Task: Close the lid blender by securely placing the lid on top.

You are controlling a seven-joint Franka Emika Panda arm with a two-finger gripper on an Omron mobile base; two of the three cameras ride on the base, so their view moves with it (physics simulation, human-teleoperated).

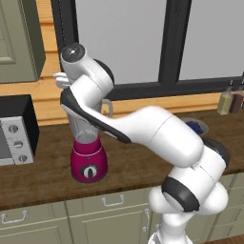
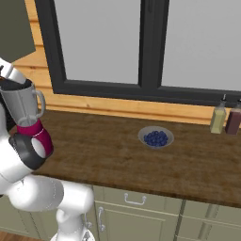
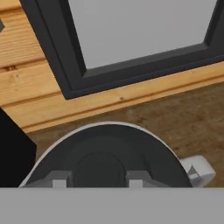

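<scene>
Lid [image 3: 105,153] sits over the blender [image 1: 88,157] mouth near the counter's [image 2: 117,155] left front edge. Claw [image 3: 98,180] straddles its knob; grip state unclear. Press straight down, centred, before letting go.

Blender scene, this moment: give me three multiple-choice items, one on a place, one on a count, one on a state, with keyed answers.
1. Where is the bowl of blueberries?
A. on the counter, right of the blender
B. in the jar
C. on the toaster oven

2. How many bottles stand at the counter's right end?
A. one
B. two
C. four

3. The lid is:
A. beside the magenta base
B. over the jar's mouth, under the gripper
C. in the bowl

Answers: 1 A, right base view shows it; 2 B, a yellowish and a dark one; 3 B, hand view shows it at the rim.
</scene>
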